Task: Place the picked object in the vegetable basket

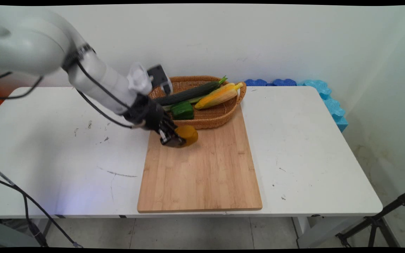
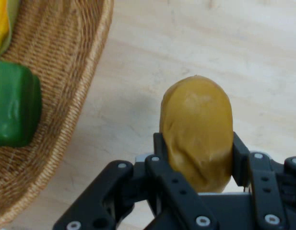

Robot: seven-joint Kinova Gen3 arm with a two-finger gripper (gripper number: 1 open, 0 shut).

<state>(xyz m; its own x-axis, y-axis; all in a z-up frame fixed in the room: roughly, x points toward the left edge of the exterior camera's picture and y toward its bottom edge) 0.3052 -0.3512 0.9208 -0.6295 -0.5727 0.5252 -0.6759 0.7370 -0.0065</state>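
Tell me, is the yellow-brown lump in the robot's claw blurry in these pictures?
Main view: the potato looks slightly smeared at the gripper, above the cutting board. Hand view: the potato is fairly sharp between the fingers, while the basket looks soft.

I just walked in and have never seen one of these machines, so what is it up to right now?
The white arm's black gripper is shut on a brownish-yellow potato, holding it over the far end of a wooden cutting board, just in front of a wicker basket. In the basket lie a cucumber, an ear of corn and a green pepper. Everything sits on a white table.
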